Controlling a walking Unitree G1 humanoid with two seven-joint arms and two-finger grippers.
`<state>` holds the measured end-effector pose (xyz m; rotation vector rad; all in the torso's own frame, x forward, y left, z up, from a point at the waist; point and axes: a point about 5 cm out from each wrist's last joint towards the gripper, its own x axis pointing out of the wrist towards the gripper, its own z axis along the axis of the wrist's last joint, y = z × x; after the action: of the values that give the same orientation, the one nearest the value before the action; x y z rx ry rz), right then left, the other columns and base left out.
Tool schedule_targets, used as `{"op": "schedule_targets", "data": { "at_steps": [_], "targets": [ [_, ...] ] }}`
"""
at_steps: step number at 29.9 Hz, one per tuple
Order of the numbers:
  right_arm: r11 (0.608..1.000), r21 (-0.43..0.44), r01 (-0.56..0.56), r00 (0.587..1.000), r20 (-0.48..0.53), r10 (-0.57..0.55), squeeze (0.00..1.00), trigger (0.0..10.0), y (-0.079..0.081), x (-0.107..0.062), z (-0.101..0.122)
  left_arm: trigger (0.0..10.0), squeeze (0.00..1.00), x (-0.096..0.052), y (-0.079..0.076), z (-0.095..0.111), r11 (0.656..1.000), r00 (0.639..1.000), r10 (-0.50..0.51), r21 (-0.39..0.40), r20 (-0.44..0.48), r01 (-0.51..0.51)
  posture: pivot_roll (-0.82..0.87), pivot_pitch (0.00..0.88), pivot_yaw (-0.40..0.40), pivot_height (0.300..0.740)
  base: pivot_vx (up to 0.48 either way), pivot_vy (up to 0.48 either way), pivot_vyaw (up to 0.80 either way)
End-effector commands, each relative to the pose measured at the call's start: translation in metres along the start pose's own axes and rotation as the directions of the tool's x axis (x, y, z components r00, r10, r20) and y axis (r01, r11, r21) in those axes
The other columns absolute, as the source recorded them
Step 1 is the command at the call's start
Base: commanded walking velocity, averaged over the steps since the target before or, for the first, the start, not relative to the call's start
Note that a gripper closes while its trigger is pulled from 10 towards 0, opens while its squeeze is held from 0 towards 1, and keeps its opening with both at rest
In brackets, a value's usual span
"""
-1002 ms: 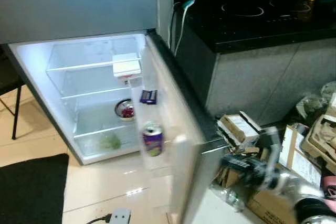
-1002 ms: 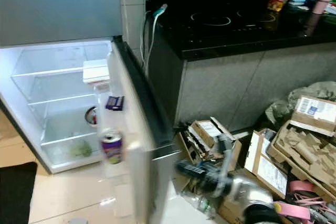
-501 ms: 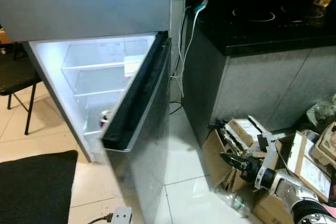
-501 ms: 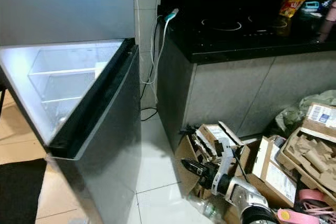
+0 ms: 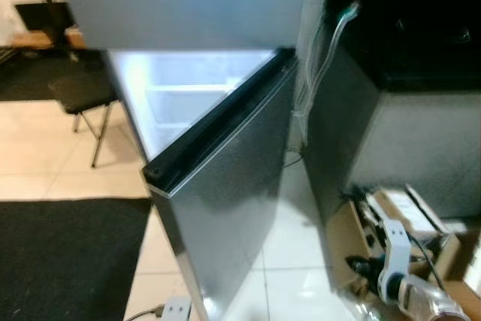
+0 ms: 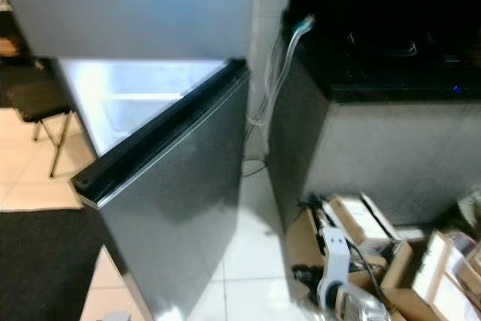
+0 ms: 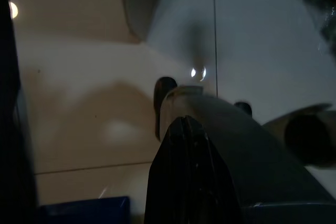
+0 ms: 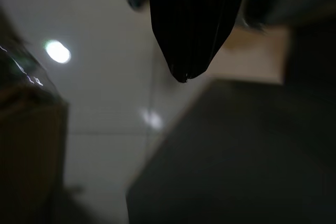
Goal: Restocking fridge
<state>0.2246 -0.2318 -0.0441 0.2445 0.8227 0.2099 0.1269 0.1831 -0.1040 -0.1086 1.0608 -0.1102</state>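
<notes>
The fridge (image 5: pixel 225 208) stands in the middle of the head views, a two-door unit with a smooth, dull grey metal skin. Its upper door (image 5: pixel 180 1) is flat and closed. The lower door (image 6: pixel 180 208) is ajar, swung most of the way toward the body, and a black rubber seal (image 5: pixel 218 129) runs along its top edge as a long dark band. Through the remaining gap the lit white interior (image 5: pixel 188 95) shows, with pale translucent shelves (image 5: pixel 192 88); what lies on them is too blurred to tell.

To the right of the fridge sits a kitchen counter with a speckled grey stone face and a glossy black top. A thin pale cable (image 6: pixel 282 58) with a greenish plug hangs down between fridge and desk. On the glossy white tiled floor (image 5: pixel 293 238) at the foot of the counter lie open brown cardboard boxes (image 6: pixel 353 219); their white labels cannot be read. A black mat (image 5: pixel 68 261) with a coarse look covers the floor at the left, and a dark chair (image 5: pixel 86 95) on thin metal legs stands behind it.

The right tool (image 5: pixel 359 267) hangs low beside the boxes, well apart from the door; in its wrist view its black fingers (image 8: pixel 191 19) are pressed together to a point. The left tool (image 7: pixel 184 124) points at the beige floor, its fingers likewise closed together.
</notes>
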Motion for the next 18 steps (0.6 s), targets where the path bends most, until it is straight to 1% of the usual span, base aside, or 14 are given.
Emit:
{"op": "schedule_targets", "data": {
  "at_steps": [1,5,6,7,8,10,18],
  "targets": [
    [0.998,-0.012,0.057,0.997,-0.058,-0.058,0.0,10.0,-0.007,-0.005,-0.017,10.0,0.0,-0.002,-0.001,-0.011,1.0,0.999,-0.002,-0.008,-0.042,0.002,-0.01,0.0,-0.066,0.74,0.0,0.0,0.75],
    [0.989,-0.009,0.148,0.978,-0.144,-0.148,0.0,10.0,-0.016,-0.016,-0.048,10.0,0.0,-0.002,-0.001,-0.011,1.0,0.999,-0.002,-0.008,-0.043,0.001,-0.02,0.0,-0.063,0.74,0.0,0.0,0.75],
    [0.989,-0.009,0.148,0.978,-0.144,-0.148,0.0,10.0,-0.016,-0.016,-0.048,10.0,0.0,-0.002,-0.001,-0.011,1.0,0.999,-0.002,-0.008,-0.043,0.001,-0.02,0.0,-0.063,0.74,0.0,0.0,0.75],
    [0.986,-0.009,0.168,0.971,-0.172,-0.167,0.0,10.0,-0.018,-0.02,-0.059,10.0,0.0,-0.002,-0.001,-0.011,1.0,0.999,-0.002,-0.008,-0.044,0.002,-0.02,0.0,-0.061,0.74,0.0,0.0,0.75],
    [0.984,-0.01,0.177,0.967,-0.184,-0.176,0.0,10.0,-0.019,-0.022,-0.063,10.0,0.0,-0.001,-0.002,-0.011,1.0,0.999,-0.003,-0.008,-0.044,0.002,-0.02,0.0,-0.061,0.74,0.0,0.0,0.75],
    [0.981,-0.016,0.194,0.959,-0.208,-0.193,0.0,10.0,-0.021,-0.025,-0.071,10.0,0.0,-0.001,-0.002,-0.011,1.0,0.999,-0.004,-0.008,-0.043,0.004,-0.03,0.0,-0.061,0.74,0.0,0.0,0.75],
    [0.978,-0.043,0.203,0.943,-0.26,-0.207,0.0,10.0,-0.02,-0.03,-0.087,10.0,0.0,-0.001,-0.003,-0.01,1.0,0.999,-0.008,-0.01,-0.041,0.008,-0.03,0.0,-0.062,0.74,0.0,0.0,0.75]
  ]
}}
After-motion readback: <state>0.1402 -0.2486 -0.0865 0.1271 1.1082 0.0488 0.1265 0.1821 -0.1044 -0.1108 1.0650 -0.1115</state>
